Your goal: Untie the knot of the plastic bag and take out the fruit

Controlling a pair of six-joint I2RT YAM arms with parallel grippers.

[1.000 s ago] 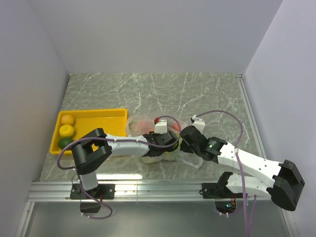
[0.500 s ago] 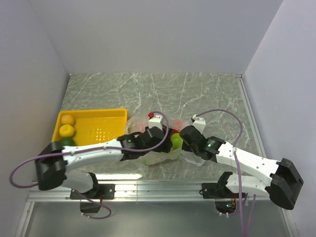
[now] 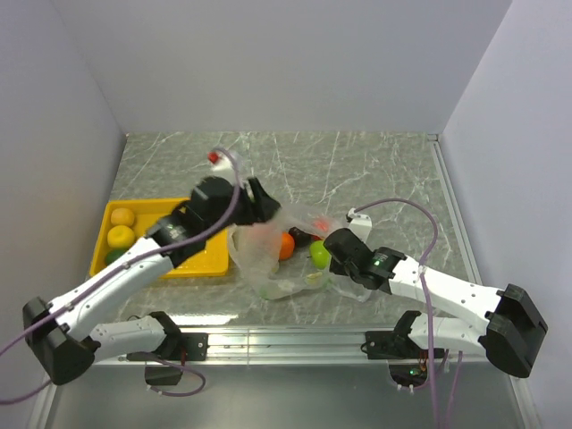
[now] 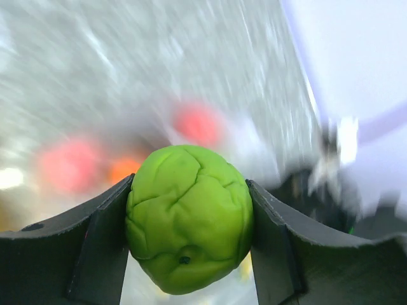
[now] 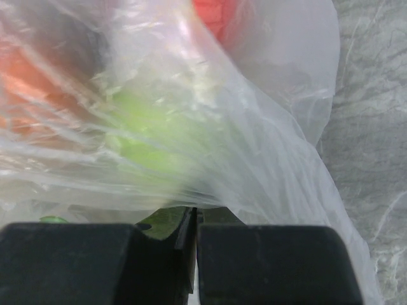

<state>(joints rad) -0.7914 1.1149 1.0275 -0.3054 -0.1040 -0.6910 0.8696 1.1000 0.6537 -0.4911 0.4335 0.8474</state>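
Observation:
In the left wrist view my left gripper (image 4: pixel 188 219) is shut on a light green fruit (image 4: pixel 187 210), wedged between both fingers. From above, that gripper (image 3: pixel 257 202) hangs over the table just behind the plastic bag (image 3: pixel 268 268). The crinkly bag (image 5: pixel 267 146) lies open at mid-table with an orange fruit (image 3: pixel 286 246) and another light green fruit (image 3: pixel 319 255) inside. My right gripper (image 5: pixel 194 219) is shut on a fold of the bag's film at its right side (image 3: pixel 336 259). I cannot make out the knot.
A yellow tray (image 3: pixel 198 261) lies left of the bag, holding two yellow fruits (image 3: pixel 121 217) (image 3: pixel 119 236) and a dark green one (image 3: pixel 113 256) at its left end. White walls close in the marbled table on three sides.
My left gripper has come up out of the bag with the light green fruit and swung back and left. The right gripper has stayed on the bag.

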